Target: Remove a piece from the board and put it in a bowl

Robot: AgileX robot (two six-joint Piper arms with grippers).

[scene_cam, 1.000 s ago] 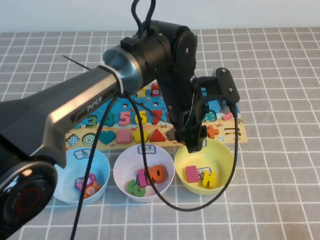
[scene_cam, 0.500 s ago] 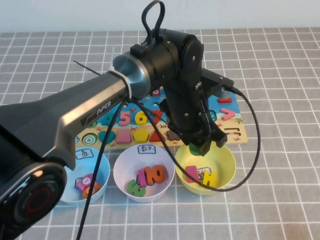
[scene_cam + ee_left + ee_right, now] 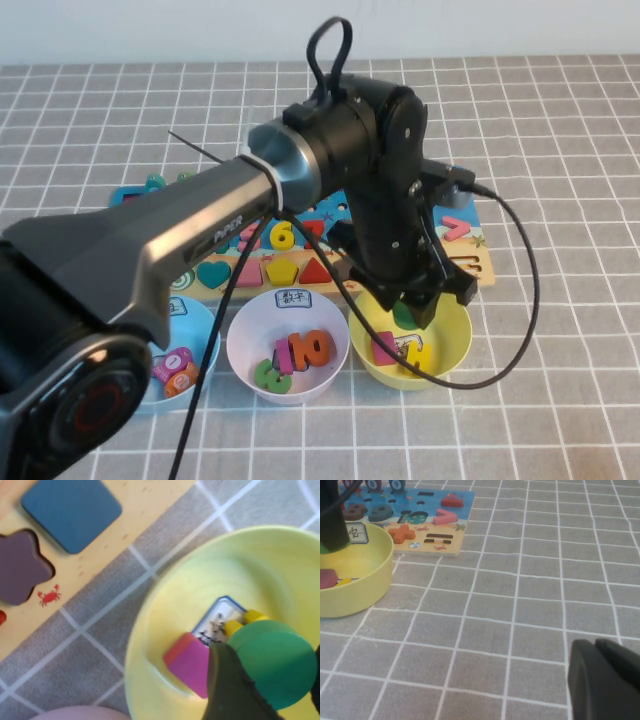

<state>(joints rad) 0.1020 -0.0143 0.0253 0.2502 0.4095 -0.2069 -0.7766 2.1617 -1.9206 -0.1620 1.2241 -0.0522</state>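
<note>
1. Green disc (image 3: 272, 662) sits gripped in my left fingers (image 3: 412, 308), directly above the yellow bowl (image 3: 455, 345), clear of the board (image 3: 470, 262).
2. Release means straight down.
3. My right fingers (image 3: 605, 680) are parked, fully shut on nothing.

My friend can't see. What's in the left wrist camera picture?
The left gripper holds a green disc over the yellow bowl, which has a pink block inside. The wooden board lies beside it.
</note>
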